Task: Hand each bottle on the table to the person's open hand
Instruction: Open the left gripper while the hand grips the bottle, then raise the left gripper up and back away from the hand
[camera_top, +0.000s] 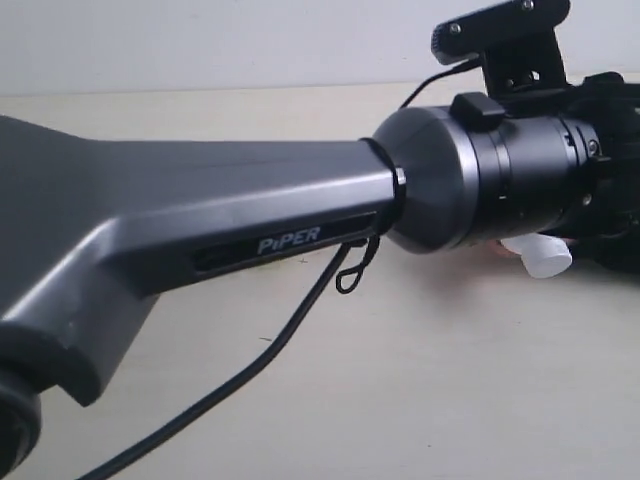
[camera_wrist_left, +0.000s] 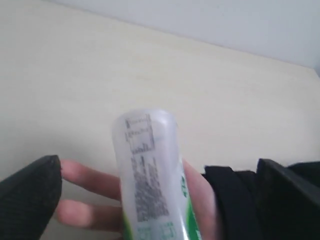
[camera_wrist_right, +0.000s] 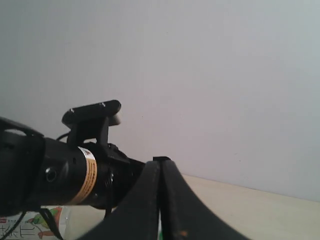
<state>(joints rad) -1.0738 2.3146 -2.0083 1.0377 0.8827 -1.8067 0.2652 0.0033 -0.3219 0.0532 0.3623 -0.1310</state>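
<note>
A small clear bottle with a green-white label (camera_wrist_left: 150, 180) lies between the wide-apart fingers (camera_wrist_left: 30, 200) of my left gripper (camera_wrist_left: 157, 170), which is open. A person's hand (camera_wrist_left: 90, 182) wraps around the bottle, and neither gripper finger touches it. In the exterior view my left arm (camera_top: 250, 220) stretches across to the right, and only the bottle's white cap (camera_top: 546, 258) shows below its wrist. My right gripper (camera_wrist_right: 160, 162) is shut on nothing and raised above the table (camera_wrist_right: 260, 215). A bottle with a white printed label (camera_wrist_right: 30, 226) peeks out under the left arm's wrist (camera_wrist_right: 65, 175).
The left arm's dark link and its hanging black cable (camera_top: 250, 370) fill much of the exterior view above the pale tabletop (camera_top: 420, 400). A plain light wall (camera_wrist_right: 200, 75) stands behind the table.
</note>
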